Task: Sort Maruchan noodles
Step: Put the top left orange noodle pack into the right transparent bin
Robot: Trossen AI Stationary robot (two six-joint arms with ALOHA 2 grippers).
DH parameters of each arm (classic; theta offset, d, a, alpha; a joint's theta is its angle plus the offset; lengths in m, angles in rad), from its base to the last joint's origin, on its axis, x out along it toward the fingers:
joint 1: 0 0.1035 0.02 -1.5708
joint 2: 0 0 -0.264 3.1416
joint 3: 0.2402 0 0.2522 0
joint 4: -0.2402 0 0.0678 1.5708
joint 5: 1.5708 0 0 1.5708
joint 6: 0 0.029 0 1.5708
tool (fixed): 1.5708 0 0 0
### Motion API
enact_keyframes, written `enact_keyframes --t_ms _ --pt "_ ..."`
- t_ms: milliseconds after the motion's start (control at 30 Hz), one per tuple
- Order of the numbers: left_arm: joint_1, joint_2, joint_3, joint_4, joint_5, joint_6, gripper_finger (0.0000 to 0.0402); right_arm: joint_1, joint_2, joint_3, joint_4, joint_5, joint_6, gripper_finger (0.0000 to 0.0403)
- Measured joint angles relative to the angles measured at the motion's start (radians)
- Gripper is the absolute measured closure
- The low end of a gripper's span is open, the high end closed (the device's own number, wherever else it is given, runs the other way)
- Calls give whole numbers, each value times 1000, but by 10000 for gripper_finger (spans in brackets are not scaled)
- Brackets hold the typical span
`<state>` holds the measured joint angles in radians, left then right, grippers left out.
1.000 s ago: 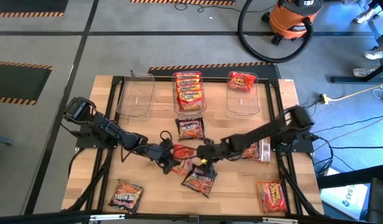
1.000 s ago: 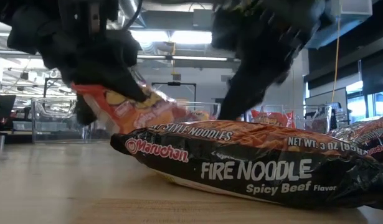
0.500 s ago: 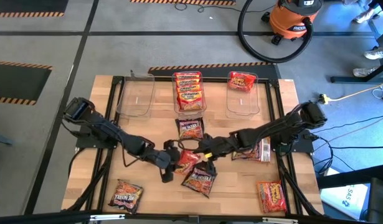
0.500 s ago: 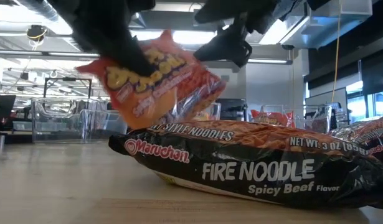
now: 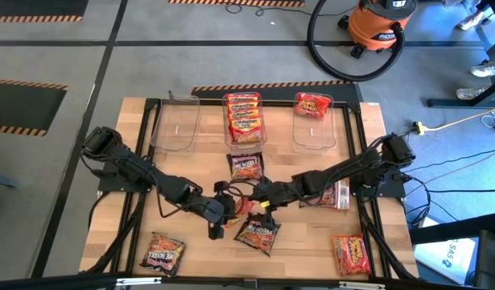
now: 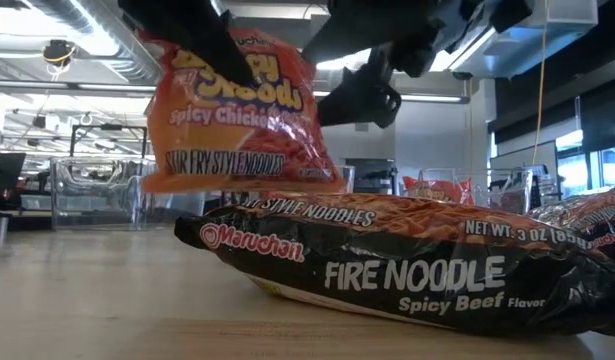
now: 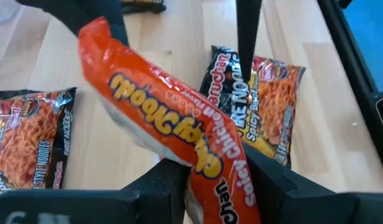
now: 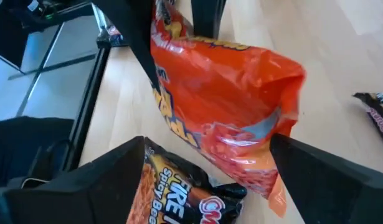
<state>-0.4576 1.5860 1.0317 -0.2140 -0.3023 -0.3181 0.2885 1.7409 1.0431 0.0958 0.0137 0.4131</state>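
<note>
An orange Spicy Chicken noodle packet (image 6: 237, 105) hangs in the air at the table's middle, above a black Fire Noodle packet (image 6: 387, 270) that lies flat on the wood. My left gripper (image 5: 224, 211) is shut on the orange packet (image 7: 172, 124). My right gripper (image 5: 258, 198) is open just to the right of it. Its fingers (image 8: 104, 180) stand wide on either side of the packet's other end (image 8: 222, 106). More black packets (image 5: 247, 167) (image 5: 162, 251) and a red one (image 5: 351, 254) lie flat on the table. My left gripper pinches one short end of the orange packet (image 7: 211, 186) between its two fingers. The fingers slant down from the table's left. The packet is lifted clear of the table and the black packet, and in the low view it hangs tilted below the fingers (image 6: 192, 35).
Three clear tubs stand along the far edge: the left one (image 5: 176, 121) has nothing in it, the middle one (image 5: 244, 137) holds orange packets, and the right one (image 5: 313, 129) holds a red packet. Another packet (image 5: 337, 194) lies under my right arm. Bare wood shows at the near middle and left.
My left gripper has risen and rolled with the orange packet, which went from lying slanted low over the black packet to hanging clear and more upright. My right gripper has opened wide and drawn up a little.
</note>
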Motion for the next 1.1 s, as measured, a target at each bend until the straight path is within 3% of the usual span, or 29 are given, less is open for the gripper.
enact_keyframes --t_ms 400,700,900,1000,1100 --pt "-33 -3 5 -1 -22 -8 284 -2 -82 -2 -142 47 -81 77" --pt "-36 -3 5 46 -56 34 284 0 65 0 145 -159 -104 78" --pt "-32 -3 5 58 -89 34 283 0 90 -1 168 -135 -112 78" --pt "-32 -3 5 65 -101 34 283 0 90 -1 170 -113 -132 97" --pt "-32 -3 4 77 -100 33 283 0 90 -1 178 -111 -134 143"
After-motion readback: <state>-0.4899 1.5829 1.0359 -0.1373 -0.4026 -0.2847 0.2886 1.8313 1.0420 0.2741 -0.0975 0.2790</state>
